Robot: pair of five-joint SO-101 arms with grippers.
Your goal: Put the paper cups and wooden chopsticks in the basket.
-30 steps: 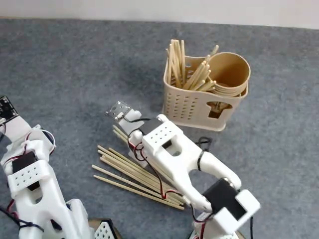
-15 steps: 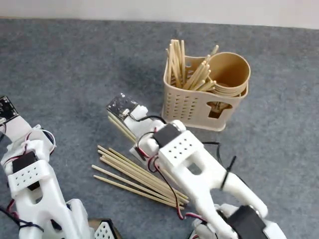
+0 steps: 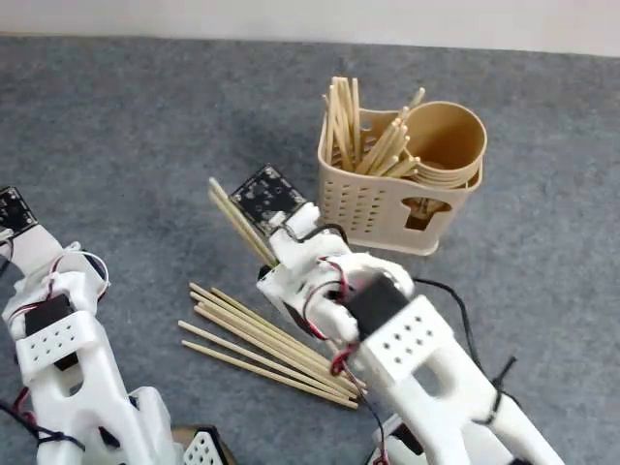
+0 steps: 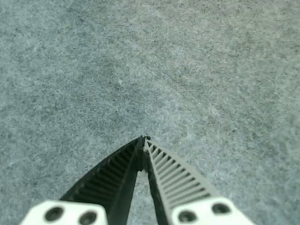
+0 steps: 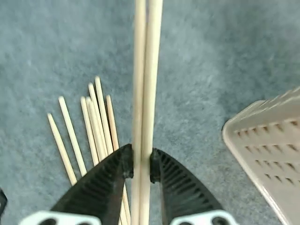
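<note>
My right gripper (image 5: 140,164) is shut on a pair of wooden chopsticks (image 5: 144,70), lifted off the carpet; in the high view the held chopsticks (image 3: 238,225) slant up to the left of the basket (image 3: 373,208). The beige basket holds several chopsticks (image 3: 349,121) and stacked paper cups (image 3: 448,140). Several loose chopsticks (image 3: 262,344) lie on the carpet below the right arm, also seen under the gripper (image 5: 89,126). My left gripper (image 4: 143,140) is shut with nothing in it, low over bare carpet at the left of the table.
Grey carpet covers the table. The left arm's white body (image 3: 63,378) takes the lower left corner. A corner of the basket (image 5: 272,145) stands close beside the right gripper. Open carpet lies to the upper left.
The right arm has risen and swung toward the basket, lifting the held pair of chopsticks off the pile. The left arm has stayed still.
</note>
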